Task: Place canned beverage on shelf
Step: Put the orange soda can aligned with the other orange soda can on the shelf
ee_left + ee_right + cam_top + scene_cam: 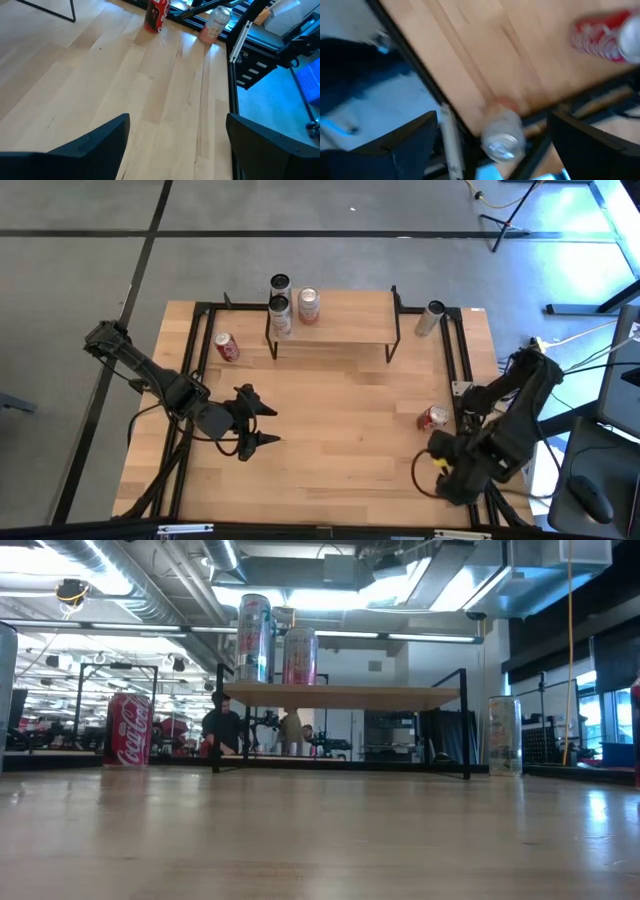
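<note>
The low riser shelf (335, 320) with light wooden plank top and thin black legs is seen at the far side of the pale wooden bench (330, 440); three tall cans (308, 305) are carried at its left end. A red cola can (227, 347) is shown left of it, another red can (433, 417) near the right edge. The left gripper (262, 423) is held above the bench, jaws wide open and empty; the right gripper (492, 145) is likewise spread, nothing grasped
</note>
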Controlling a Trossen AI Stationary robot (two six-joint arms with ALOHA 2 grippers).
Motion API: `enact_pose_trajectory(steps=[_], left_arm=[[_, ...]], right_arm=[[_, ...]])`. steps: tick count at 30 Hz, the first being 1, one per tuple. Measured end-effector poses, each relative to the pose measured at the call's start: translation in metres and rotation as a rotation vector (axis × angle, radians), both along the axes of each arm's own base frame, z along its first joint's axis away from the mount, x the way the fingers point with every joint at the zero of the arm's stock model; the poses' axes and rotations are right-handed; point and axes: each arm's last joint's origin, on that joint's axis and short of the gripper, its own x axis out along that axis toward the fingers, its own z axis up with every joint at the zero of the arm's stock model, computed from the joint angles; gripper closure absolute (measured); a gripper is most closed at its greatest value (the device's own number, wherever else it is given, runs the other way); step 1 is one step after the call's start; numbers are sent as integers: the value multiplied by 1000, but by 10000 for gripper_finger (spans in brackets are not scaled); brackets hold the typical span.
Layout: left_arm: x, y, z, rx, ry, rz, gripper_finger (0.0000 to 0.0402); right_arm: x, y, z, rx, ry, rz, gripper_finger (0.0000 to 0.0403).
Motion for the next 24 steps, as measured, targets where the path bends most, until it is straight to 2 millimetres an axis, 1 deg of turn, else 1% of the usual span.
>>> enact_pose_trajectory(steps=[5,10,17,20,24], left_arm=[[0,0,0,0,0,0,83],[0,0,0,-1,0,1,83],[0,0,0,-6,0,2,83],[0,0,0,-6,1,2,83],[0,0,0,-7,1,2,83]], right_arm=[[-19,13,-24,-18,128,76,40],[-39,23,-45,-75,170,164,40],[-48,36,-67,-30,172,223,40],[-51,43,-74,28,178,243,40],[-58,46,-82,23,189,237,40]])
